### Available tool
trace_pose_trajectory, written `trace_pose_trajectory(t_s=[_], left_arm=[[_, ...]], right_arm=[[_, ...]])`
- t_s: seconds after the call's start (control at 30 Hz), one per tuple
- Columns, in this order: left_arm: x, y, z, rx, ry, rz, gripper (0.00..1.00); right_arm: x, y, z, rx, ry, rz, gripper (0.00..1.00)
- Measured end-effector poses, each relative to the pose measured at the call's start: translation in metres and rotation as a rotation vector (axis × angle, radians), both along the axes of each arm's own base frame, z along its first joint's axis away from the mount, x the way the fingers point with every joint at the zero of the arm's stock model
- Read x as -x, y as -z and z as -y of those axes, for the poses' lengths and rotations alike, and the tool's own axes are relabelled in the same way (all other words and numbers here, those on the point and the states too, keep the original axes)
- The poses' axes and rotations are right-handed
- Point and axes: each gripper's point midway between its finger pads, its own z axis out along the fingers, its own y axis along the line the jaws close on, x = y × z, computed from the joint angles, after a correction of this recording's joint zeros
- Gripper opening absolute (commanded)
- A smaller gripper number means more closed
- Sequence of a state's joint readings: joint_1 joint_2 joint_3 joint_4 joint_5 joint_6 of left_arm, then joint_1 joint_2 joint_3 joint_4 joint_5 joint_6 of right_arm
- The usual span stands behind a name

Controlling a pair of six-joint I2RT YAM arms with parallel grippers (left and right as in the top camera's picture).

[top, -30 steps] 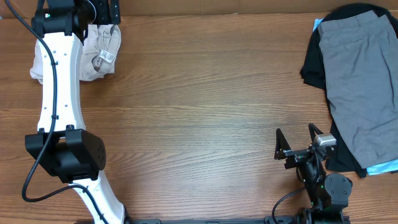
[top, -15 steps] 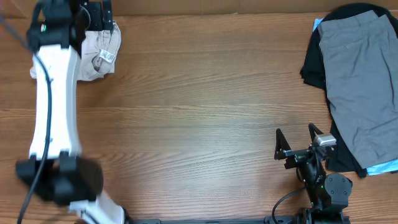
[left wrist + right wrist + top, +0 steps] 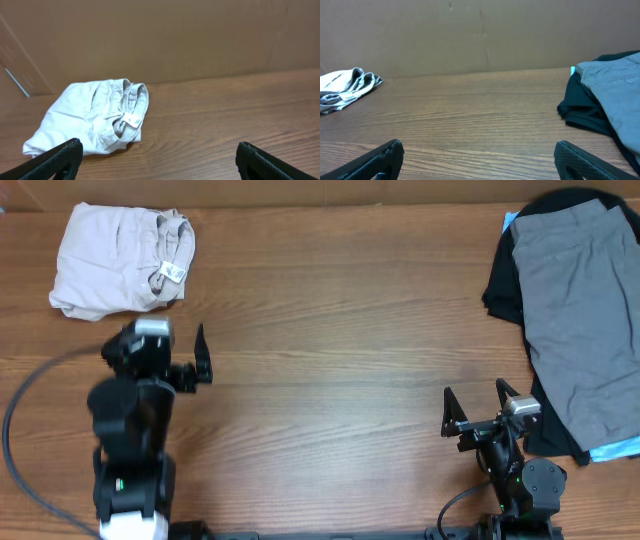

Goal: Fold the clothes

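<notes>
1. Closest to the base is the right gripper (image 3: pixel 476 405). It's hovering near the front edge of the wooden table (image 3: pixel 330 330) with its claw spread wide, nothing between the fingers. Its own camera only shows bare wood between the two black fingertips (image 3: pixel 380 160).
2. Just to the right of it is the near end of the black garment (image 3: pixel 505 280). It looks close but not touching, as far as I can tell.
3. A bit further in on the left side, the left gripper (image 3: pixel 157 150) is also spread wide open and holding nothing. It's pointing toward the far left corner and is up in the air short of the clothes there.
4. Along the right edge, the grey shorts (image 3: pixel 585 310) lie fairly flat on top of the black garment, running from the near part of the table up to the far edge. Something light blue (image 3: pixel 610 450) pokes out from under the pile. Can't tell what it is.
5. In the far left corner are the cream-beige shorts (image 3: pixel 120 260), gathered into a compact, slightly rumpled bundle. The waistband is on the right side and the small white label (image 3: pixel 170 273) faces up.
6. Behind everything there's a plain brown wall (image 3: pixel 175 35).
</notes>
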State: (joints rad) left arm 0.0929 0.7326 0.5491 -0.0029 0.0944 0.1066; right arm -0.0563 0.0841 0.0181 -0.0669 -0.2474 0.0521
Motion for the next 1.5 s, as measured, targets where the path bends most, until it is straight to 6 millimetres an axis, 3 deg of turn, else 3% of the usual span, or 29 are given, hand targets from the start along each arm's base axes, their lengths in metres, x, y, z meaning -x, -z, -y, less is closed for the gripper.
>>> trace_pose_trajectory(t_s=[0.1, 0.23, 0.47, 0.83, 1.5], left_arm=[[0.03, 0.02, 0.003, -0.001, 0.002, 0.055, 1.0], [0.045, 0.043, 0.006, -0.003, 0.01, 0.097, 1.0], [0.055, 0.062, 0.008, 0.032, 0.015, 0.219, 1.0], [0.066, 0.105, 0.005, 0.064, -0.019, 0.091, 1.0], [0.07, 0.102, 0.004, 0.067, -0.022, 0.109, 1.0]], right_arm=[[0.0, 0.0, 0.0, 0.0, 0.0, -0.001, 1.0], [0.0, 0.0, 0.0, 0.0, 0.0, 0.0, 1.0], [0.0, 0.0, 0.0, 0.0, 0.0, -0.001, 1.0], [0.0, 0.0, 0.0, 0.0, 0.0, -0.001, 1.0], [0.0, 0.0, 0.0, 0.0, 0.0, 0.0, 1.0]])
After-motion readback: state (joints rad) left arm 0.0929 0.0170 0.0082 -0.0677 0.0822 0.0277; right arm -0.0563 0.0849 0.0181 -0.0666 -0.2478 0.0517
